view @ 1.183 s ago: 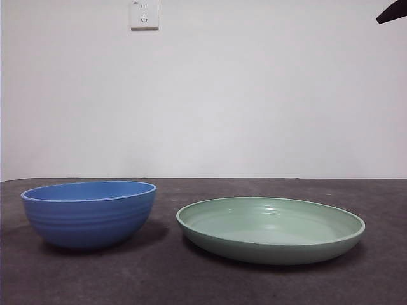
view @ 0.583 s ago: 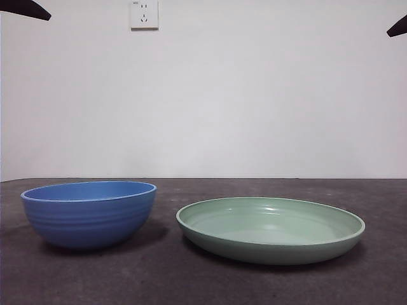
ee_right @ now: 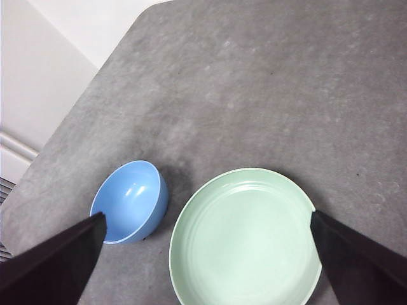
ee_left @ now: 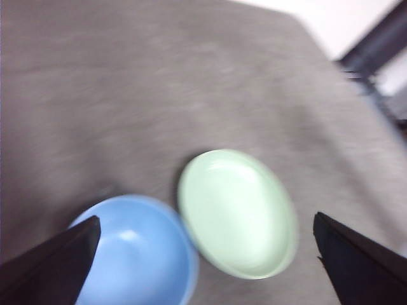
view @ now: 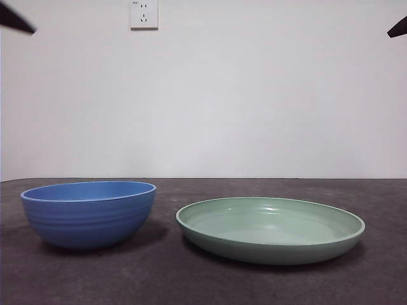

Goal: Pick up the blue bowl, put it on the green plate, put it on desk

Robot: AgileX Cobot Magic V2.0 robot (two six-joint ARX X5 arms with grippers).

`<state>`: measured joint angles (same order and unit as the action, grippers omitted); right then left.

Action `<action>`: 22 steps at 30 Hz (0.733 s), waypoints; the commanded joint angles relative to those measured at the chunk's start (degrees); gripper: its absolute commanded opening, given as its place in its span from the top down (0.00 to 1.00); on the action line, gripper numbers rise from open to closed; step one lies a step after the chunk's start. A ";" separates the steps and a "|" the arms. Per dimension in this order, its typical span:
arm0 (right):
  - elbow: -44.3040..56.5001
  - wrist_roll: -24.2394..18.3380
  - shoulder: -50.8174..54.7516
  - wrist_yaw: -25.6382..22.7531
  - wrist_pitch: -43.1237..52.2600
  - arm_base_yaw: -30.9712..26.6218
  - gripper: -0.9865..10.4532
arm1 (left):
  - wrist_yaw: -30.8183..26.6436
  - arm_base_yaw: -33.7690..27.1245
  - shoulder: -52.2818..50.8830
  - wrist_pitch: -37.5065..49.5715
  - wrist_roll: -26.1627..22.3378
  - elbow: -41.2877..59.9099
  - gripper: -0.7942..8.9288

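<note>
The blue bowl (view: 89,213) stands upright on the desk (view: 203,286) at the left, empty. The green plate (view: 270,229) lies beside it at the right, a small gap between them, also empty. Both show in the left wrist view, bowl (ee_left: 137,254) and plate (ee_left: 238,213), blurred, and in the right wrist view, bowl (ee_right: 130,200) and plate (ee_right: 245,238). My left gripper (ee_left: 206,254) is open, high above the two dishes, and holds nothing. My right gripper (ee_right: 206,251) is open, high above the plate, and holds nothing. In the front view only black tips show at the top left corner (view: 16,19) and top right corner (view: 397,27).
A white wall with a socket (view: 144,14) stands behind the desk. The desk's far corner and edges show in the right wrist view (ee_right: 95,70). A dark frame (ee_left: 381,44) stands off the desk's edge in the left wrist view.
A black arm tip came into the top left corner of the front view and has shifted a little lower and leftward. The tip at the top right drew back slightly. Bowl and plate have not moved.
</note>
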<state>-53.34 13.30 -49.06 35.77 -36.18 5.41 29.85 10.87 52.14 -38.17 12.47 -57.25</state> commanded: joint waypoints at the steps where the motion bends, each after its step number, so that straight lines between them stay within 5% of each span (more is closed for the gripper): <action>1: -0.79 -0.70 -0.28 0.09 0.00 0.15 0.46 | -3.58 -0.98 1.42 -2.21 -1.22 -1.29 0.28; 12: -0.79 -0.68 -0.31 0.24 -1.64 0.15 0.46 | -3.72 -3.78 16.20 -8.85 -5.46 -1.31 0.28; 22: -0.79 -0.68 -0.31 0.26 -3.13 0.50 0.46 | -3.72 -3.74 30.38 -5.77 -9.03 -1.29 0.28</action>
<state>-53.34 13.30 -49.06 35.83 -39.68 5.65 26.04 7.14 81.30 -44.25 4.91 -57.28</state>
